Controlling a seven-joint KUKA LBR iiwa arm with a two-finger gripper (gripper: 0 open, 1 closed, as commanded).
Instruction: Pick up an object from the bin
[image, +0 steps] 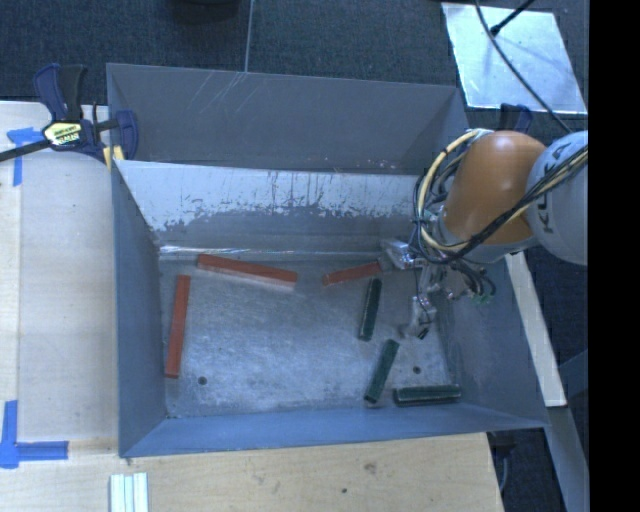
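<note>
Grey bin wall (490, 370) crowds your tool (424, 318), whose opening you cannot tell, just right of the uppermost dark green stick (370, 307), so descending risks scraping metal.

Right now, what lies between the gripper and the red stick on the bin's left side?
In the camera view, one dark green stick lies near the gripper; from it to the red stick the bin floor is bare.

Robot arm (570, 200) cut off at right. Its orange cover (495, 185) hides the bin's (300, 120) right corner. A short red stick's (350, 273) end sits behind the pincer's (421, 327) base. One dark speck (203, 380), too small to identify.
</note>
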